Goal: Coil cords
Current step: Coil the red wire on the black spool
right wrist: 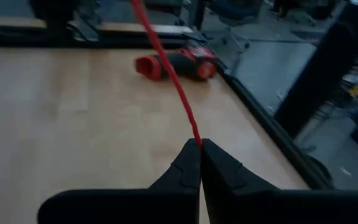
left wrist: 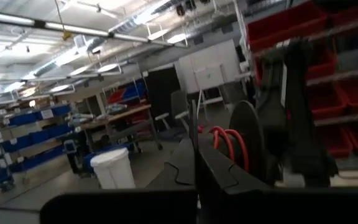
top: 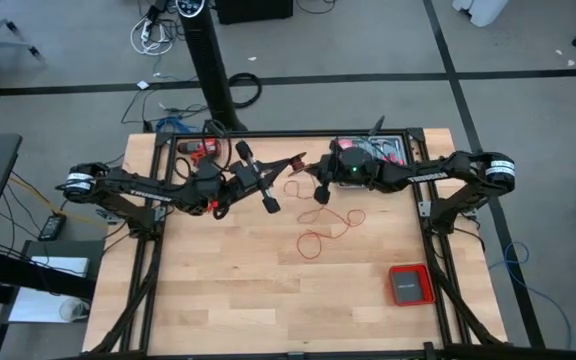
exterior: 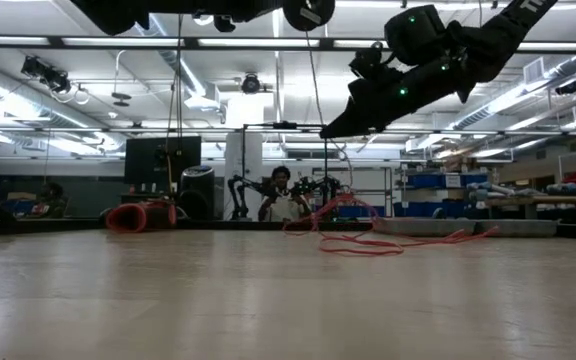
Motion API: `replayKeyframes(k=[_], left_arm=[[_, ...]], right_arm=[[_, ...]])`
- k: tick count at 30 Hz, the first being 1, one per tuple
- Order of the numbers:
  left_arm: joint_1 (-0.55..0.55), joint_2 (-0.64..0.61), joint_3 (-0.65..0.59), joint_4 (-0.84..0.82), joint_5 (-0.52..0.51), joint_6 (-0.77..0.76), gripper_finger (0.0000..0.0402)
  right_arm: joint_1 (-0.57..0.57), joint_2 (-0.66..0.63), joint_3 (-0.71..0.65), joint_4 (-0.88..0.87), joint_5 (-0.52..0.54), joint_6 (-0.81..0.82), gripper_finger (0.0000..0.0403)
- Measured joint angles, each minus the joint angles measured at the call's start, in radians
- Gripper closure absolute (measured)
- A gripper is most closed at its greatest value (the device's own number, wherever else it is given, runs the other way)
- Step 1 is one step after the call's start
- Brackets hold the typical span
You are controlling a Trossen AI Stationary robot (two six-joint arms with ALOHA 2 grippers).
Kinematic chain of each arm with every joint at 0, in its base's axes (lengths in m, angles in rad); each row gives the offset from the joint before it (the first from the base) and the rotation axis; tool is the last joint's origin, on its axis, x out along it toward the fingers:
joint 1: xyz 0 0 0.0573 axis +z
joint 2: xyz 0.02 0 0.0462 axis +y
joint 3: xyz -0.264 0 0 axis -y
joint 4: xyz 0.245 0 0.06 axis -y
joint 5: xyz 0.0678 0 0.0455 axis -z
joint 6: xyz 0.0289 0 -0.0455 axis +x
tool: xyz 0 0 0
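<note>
Cord [right wrist: 178, 87] runs straight from right end effector [right wrist: 200, 144].

red drill [top: 200, 149], red box [top: 409, 285], perhaps person [exterior: 281, 196]

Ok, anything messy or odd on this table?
Only the red cord, sprawled in loose loops mid-table, uncoiled. The right gripper is shut on one strand; the left gripper is shut, raised above the table.

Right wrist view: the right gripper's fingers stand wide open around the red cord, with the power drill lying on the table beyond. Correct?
Not quite. The right gripper is shut on the red cord, fingertips pinched together, as the right wrist view shows. The power drill does lie on the table beyond.
</note>
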Motion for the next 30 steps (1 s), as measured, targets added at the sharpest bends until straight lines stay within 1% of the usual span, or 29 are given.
replayKeyframes(k=[7,12,16,20,23,26,30], left_arm=[[-0.007,-0.01,0.001,-0.152,-0.073,-0.002,0.0401],[0.005,-0.01,0.001,-0.235,-0.107,-0.002,0.0401],[0.02,-0.011,0.001,-0.269,-0.135,0.001,0.0401],[0.041,-0.01,0.001,-0.326,-0.16,0.008,0.0401],[0.058,-0.01,0.001,-0.352,-0.162,0.009,0.0401],[0.073,-0.01,0.001,-0.366,-0.163,0.009,0.0401],[0.082,-0.01,0.001,-0.365,-0.163,0.009,0.0401]], right_arm=[[-0.034,-0.19,-0.002,-0.154,0.091,-0.048,0.0402],[-0.006,-0.315,-0.002,-0.225,0.153,-0.088,0.0402],[0.03,-0.386,-0.002,-0.27,0.162,-0.089,0.0402],[0.087,-0.415,-0.002,-0.263,0.162,-0.089,0.0403],[0.126,-0.415,-0.002,-0.217,0.15,-0.089,0.0403],[0.166,-0.397,-0.001,-0.157,0.126,-0.095,0.0403],[0.208,-0.364,-0.001,-0.09,0.122,-0.125,0.0403]])
